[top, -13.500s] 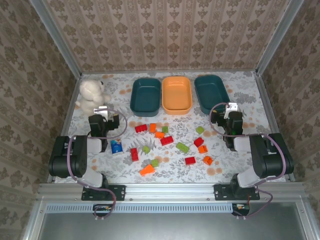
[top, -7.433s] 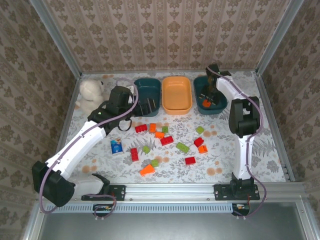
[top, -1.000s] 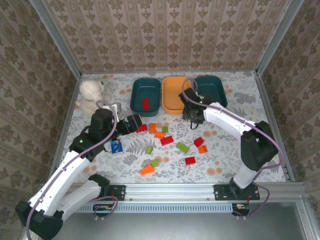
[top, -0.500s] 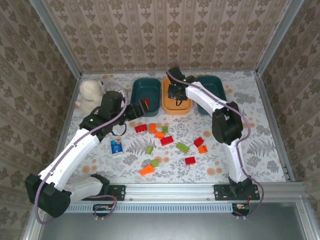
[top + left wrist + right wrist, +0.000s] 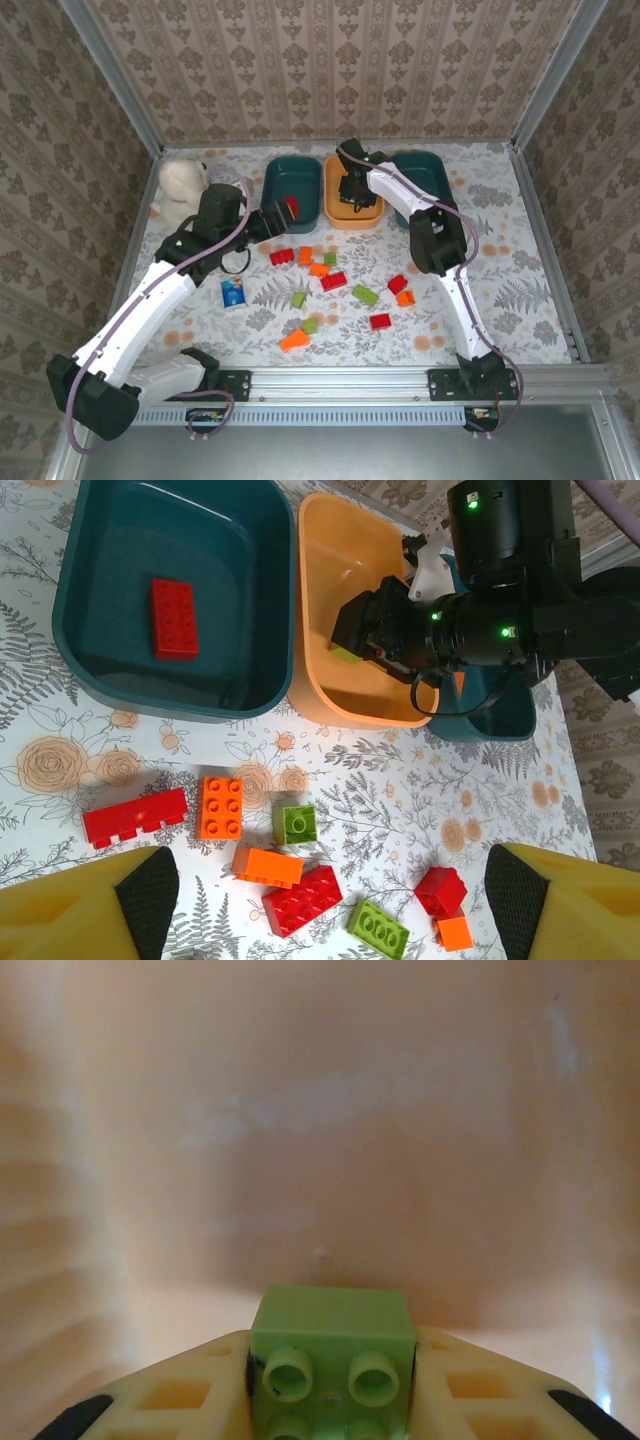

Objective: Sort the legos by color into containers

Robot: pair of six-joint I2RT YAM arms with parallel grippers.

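Light green brick in orange tub
We see its round studs facing up; right gripper clamps it, left gripper gapes empty.

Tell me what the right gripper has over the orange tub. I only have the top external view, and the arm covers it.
Observer: In the right wrist view, a light green brick sits between the fingers of the right gripper, with the inside of the orange tub right behind it.
Operator: And the left gripper, is it carrying anything?
Observer: No. In the left wrist view, the left gripper is open with nothing between its jaws, above the loose bricks on the table.
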